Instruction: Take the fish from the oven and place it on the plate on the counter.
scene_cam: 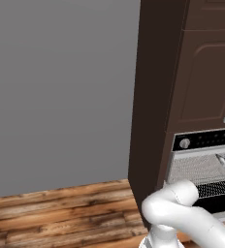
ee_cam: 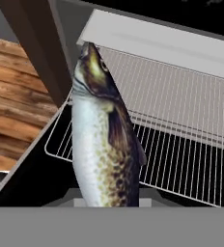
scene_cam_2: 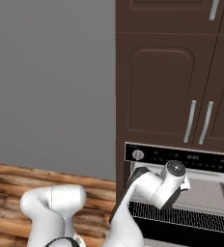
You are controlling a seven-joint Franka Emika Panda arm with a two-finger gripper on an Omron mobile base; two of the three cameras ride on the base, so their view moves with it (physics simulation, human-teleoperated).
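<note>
- The fish (ee_cam: pixel 104 140) fills the middle of the hand view. It sticks straight out from the gripper (ee_cam: pixel 106 200), tail at the fingers and head pointing away.
- The gripper's fingers look closed on the tail end of the fish, though the tips are hidden behind it.
- The fish hangs above the wire rack (ee_cam: pixel 181 140) of the oven (scene_cam_2: pixel 181 193), not touching it.
- Its long side runs toward the rack's far edge.
- In the right base view the arm reaches in at the oven's open front, below the black control panel (scene_cam_2: pixel 181 157).
- My guess: next, pull the fish back out of the oven.
- There are no words to read anywhere.
</note>
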